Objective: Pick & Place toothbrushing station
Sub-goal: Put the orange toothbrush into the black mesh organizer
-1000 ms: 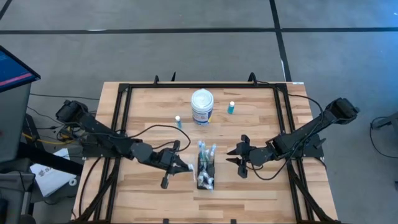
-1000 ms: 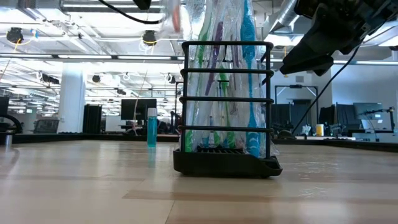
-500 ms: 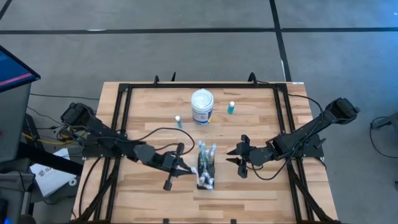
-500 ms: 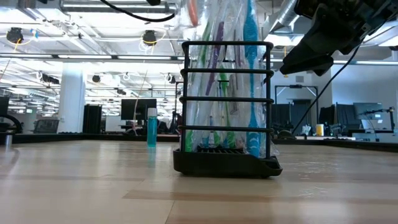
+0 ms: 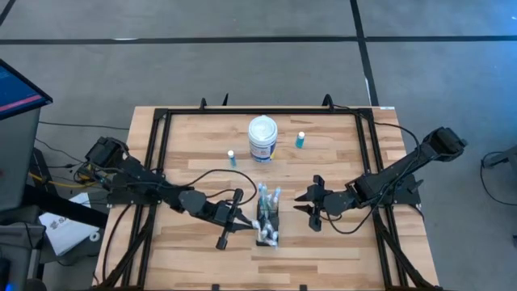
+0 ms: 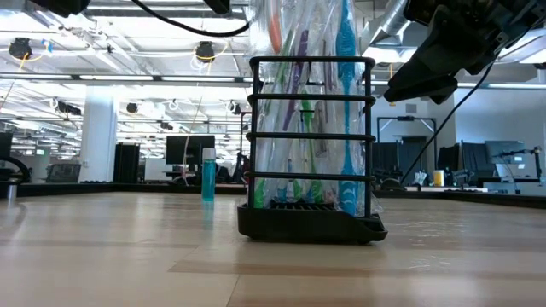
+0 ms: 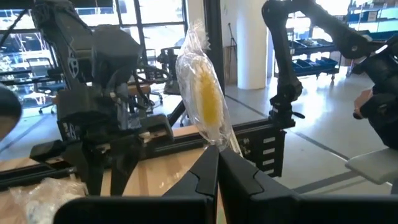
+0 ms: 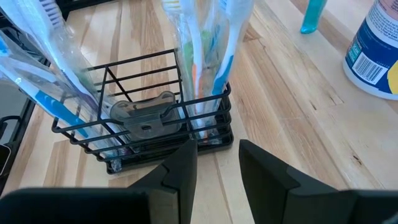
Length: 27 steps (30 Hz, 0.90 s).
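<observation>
The toothbrushing station, a black wire slotted holder (image 5: 267, 227) full of wrapped toothbrushes, stands upright on its base at the table's middle, toward the near edge; it also shows in the low view (image 6: 311, 217) and the right wrist view (image 8: 143, 124). My left gripper (image 5: 241, 218) is just left of it, shut on a clear-wrapped toothbrush with a yellow-orange head (image 7: 204, 93). The brush's orange handle end shows over the holder's top left corner in the low view (image 6: 274, 26). My right gripper (image 5: 309, 207) is open and empty just right of the holder. My left gripper pinches the wrapped toothbrush between its two fingers, just below the head. The fingers come from the table's left, pointing toward the holder. The brush is lifted clear, with its head end standing out beyond the fingertips.
A white round tub with a blue label (image 5: 262, 137) stands at the far middle, a teal bottle (image 5: 300, 140) to its right and a small bottle (image 5: 231, 157) to its left. Black frame rails (image 5: 161, 153) run along the table's left, right and far sides.
My left gripper has gone toward the table's right edge, closer to the holder, still shut on the wrapped toothbrush. In the low view the brush's orange handle end has moved from left of the holder to above its top left corner.
</observation>
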Tool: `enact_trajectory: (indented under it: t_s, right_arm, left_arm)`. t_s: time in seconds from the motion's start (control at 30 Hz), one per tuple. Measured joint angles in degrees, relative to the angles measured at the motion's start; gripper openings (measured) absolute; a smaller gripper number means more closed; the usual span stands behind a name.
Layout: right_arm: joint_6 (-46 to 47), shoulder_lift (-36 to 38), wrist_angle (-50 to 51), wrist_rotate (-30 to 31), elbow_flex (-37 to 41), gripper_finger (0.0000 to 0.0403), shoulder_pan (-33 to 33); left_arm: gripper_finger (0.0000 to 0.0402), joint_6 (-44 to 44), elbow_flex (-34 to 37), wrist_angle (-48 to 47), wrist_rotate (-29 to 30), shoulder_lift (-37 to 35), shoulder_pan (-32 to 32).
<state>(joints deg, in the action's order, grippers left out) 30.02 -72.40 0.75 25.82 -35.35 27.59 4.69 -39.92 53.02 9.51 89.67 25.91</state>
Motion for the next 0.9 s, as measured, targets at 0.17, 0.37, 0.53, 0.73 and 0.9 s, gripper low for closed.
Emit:
enact_trajectory:
  t_s: [0.17, 0.37, 0.53, 0.73, 0.9]
  right_arm:
    - [0.0, 0.0, 0.0, 0.0, 0.0, 0.0111, 0.0]
    - [0.0, 0.0, 0.0, 0.0, 0.0, 0.0111, 0.0]
    - [0.0, 0.0, 0.0, 0.0, 0.0, 0.0111, 0.0]
    - [0.0, 0.0, 0.0, 0.0, 0.0, 0.0111, 0.0]
    - [0.0, 0.0, 0.0, 0.0, 0.0, 0.0111, 0.0]
  left_arm:
    - [0.0000, 0.0, 0.0, 0.9, -0.3, 0.9, -0.1]
    - [0.0000, 0.0, 0.0, 1.0, -0.3, 0.9, -0.1]
    - [0.0000, 0.0, 0.0, 0.9, -1.0, 0.9, -0.1]
    - [0.0000, 0.0, 0.0, 0.3, -1.4, 0.9, -0.1]
    - [0.0000, -0.2, 0.0, -0.6, -1.4, 0.9, -0.1]
